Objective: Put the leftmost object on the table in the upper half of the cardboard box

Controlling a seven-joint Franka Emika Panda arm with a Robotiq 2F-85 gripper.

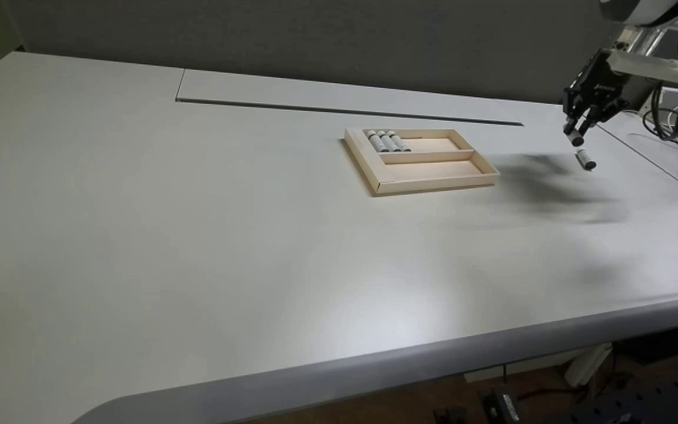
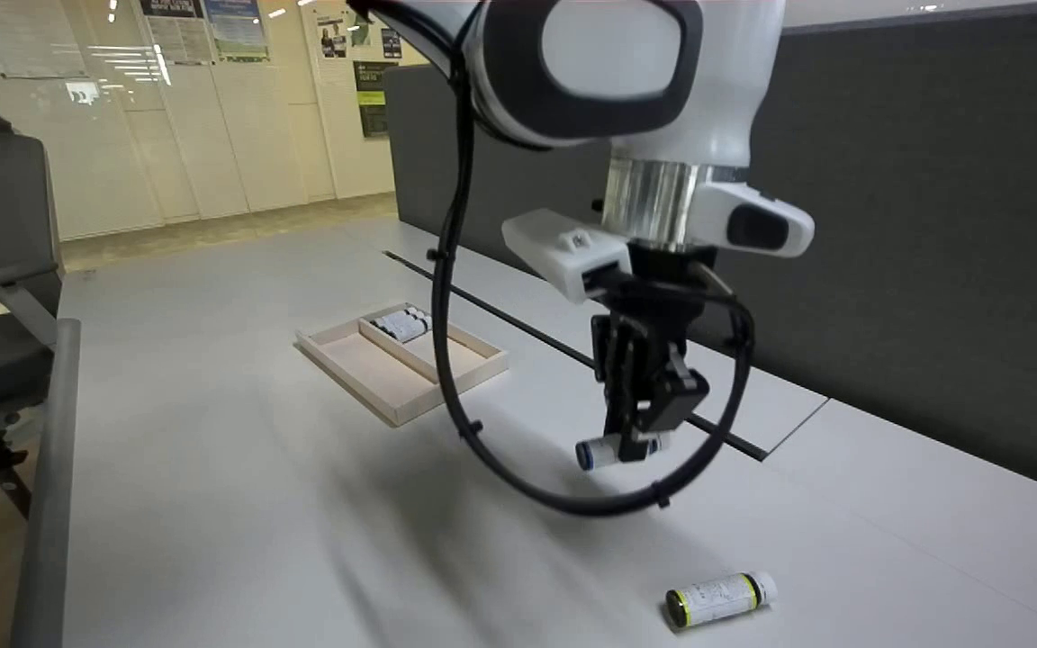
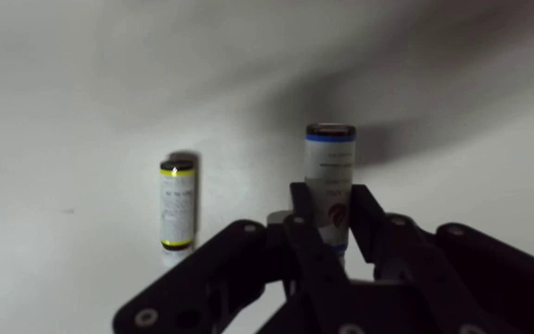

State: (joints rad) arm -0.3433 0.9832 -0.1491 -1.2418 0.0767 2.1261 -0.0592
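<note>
- Your gripper (image 3: 330,195) pinched the blue-banded vial (image 3: 329,162), holding it clear of the table (image 1: 168,235).
- Lower, the yellow-banded vial (image 3: 177,204) lay on its side on the table.
- Farther off sat the cardboard box (image 2: 374,364), three vials (image 1: 386,141) side by side in one compartment.

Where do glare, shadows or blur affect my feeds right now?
In an exterior view, glare whitens the table toward its near edge; in both exterior views, soft shadows lie beside the cardboard box; in the wrist view, lighting is dim, the jaws look dark and soft-edged, and fine print on the held bottle is too blurred to read.
</note>
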